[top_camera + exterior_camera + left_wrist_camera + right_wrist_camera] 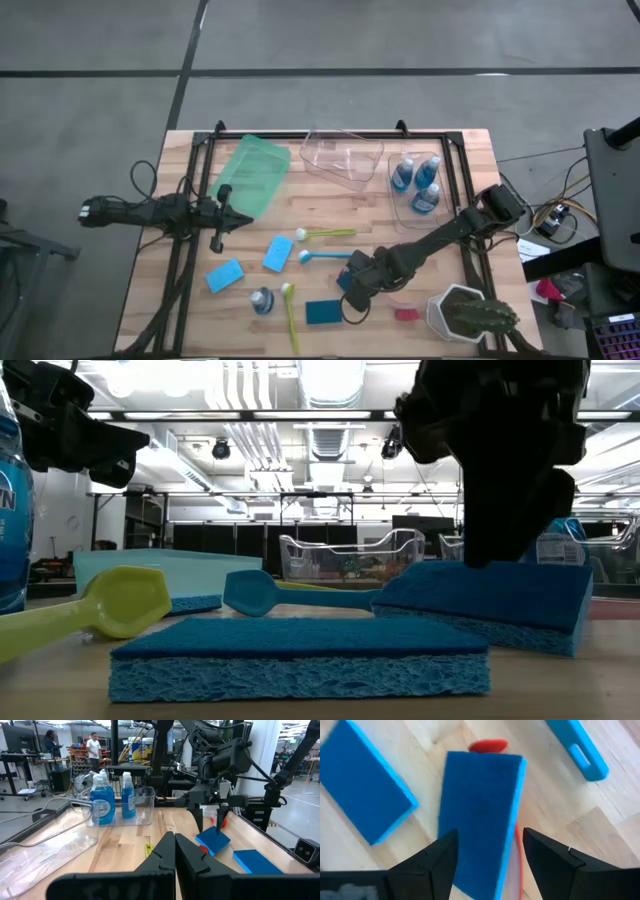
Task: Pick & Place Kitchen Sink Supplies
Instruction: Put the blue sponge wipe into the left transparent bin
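Observation:
My right gripper (352,293) is open and points down over a dark blue sponge (480,805), one finger on each long side (212,839). The sponge lies tilted across a red brush (488,745). A second dark blue sponge (323,312) lies flat beside it. Two light-blue sponges (225,275) (278,253), a small blue-liquid bottle (262,300), two yellow-green brushes (325,235) (291,315) and a blue brush (325,256) lie on the table. My left gripper (222,222) is shut and empty beside the green bin (250,175). My right gripper comes from above with its fingers (435,860) beside the two long sides of the dark blue sponge, lying across it. I cannot tell whether they touch it. The sponge rests slanted (480,595) on the red brush and the table.
A clear bin (392,170) at the back right holds three blue bottles (415,185). An empty clear bin (340,155) stands to its left. A white-potted cactus (470,315) stands at the front right, close to the right arm. People stand in the room beyond.

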You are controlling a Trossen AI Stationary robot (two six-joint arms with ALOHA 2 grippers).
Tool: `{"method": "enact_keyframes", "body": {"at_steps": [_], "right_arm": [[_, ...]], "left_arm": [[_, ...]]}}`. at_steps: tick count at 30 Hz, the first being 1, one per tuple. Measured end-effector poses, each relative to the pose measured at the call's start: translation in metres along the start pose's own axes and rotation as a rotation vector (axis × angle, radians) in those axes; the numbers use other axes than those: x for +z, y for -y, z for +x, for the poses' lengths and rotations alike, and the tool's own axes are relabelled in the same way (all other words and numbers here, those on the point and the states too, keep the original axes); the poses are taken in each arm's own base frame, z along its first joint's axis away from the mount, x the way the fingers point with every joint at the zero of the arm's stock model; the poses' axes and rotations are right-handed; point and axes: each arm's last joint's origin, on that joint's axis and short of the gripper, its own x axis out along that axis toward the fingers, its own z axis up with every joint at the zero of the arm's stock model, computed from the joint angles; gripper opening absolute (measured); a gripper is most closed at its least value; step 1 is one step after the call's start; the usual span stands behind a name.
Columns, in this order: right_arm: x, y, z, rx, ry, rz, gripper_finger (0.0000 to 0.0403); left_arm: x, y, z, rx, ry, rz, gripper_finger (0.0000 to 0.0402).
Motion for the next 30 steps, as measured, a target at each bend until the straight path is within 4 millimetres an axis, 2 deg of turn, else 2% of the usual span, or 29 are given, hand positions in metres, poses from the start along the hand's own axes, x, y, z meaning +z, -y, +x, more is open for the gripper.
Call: {"method": "enact_keyframes", "body": {"at_steps": [7, 18, 25, 30], "right_arm": [[0.000, 0.000, -0.001, -0.002, -0.001, -0.009, 0.0161], [0.000, 0.000, -0.001, -0.003, 0.000, -0.051, 0.0019], [0.002, -0.002, -0.003, 0.004, 0.005, -0.074, 0.0009], [0.008, -0.012, -0.013, 0.024, 0.040, -0.117, 0.0009]], "left_arm": [[0.000, 0.000, 0.000, 0.001, -0.001, 0.000, 0.0000], [0.000, 0.000, 0.000, 0.000, -0.001, 0.000, 0.0000], [0.000, 0.000, 0.000, 0.000, -0.001, 0.000, 0.0000], [0.000, 0.000, 0.000, 0.000, -0.001, 0.000, 0.0000]]}}
